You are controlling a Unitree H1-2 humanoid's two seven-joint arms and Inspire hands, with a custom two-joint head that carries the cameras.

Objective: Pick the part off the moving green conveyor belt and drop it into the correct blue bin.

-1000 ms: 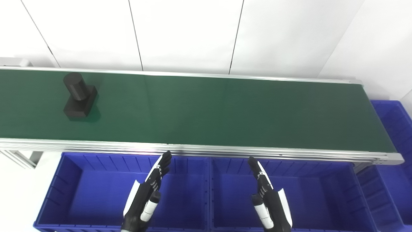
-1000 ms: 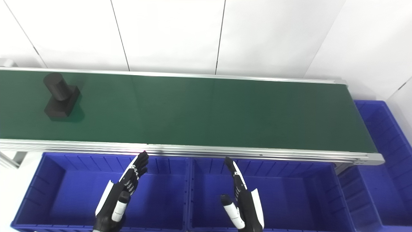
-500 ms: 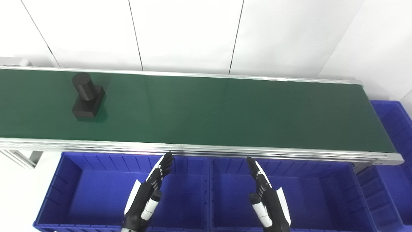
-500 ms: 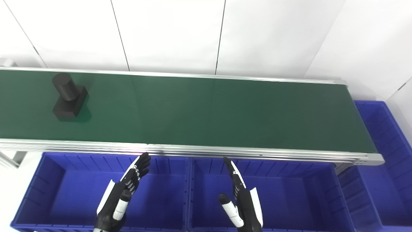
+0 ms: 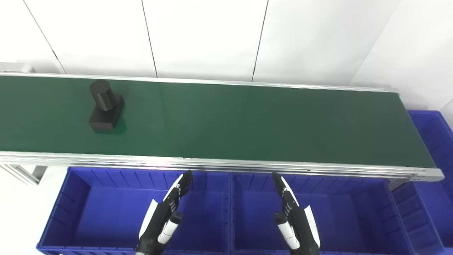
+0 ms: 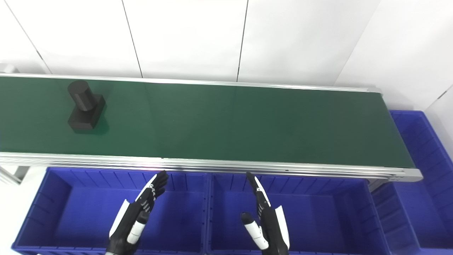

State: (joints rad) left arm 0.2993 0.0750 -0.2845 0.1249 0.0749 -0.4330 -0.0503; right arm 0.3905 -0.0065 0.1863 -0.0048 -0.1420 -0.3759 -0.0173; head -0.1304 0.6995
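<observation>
While the part rides the belt: both hands hover empty over the bins.
Left hand (image 5: 163, 219): fingers straight, close together, pointing at the belt, above the left blue bin (image 5: 81, 212).
Right hand (image 5: 295, 221): same pose, above the middle blue bin (image 5: 354, 212).
Black part (image 5: 105, 106): upright on the green conveyor belt (image 5: 247, 124), far left.

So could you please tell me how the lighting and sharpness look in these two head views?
Left eye view: even bright light, the black part sharp, casting a small soft shadow on the green belt; a faint pale sheen crosses the belt. Right eye view: the same; the white wall is nearly blown out and both hands look crisp.
</observation>
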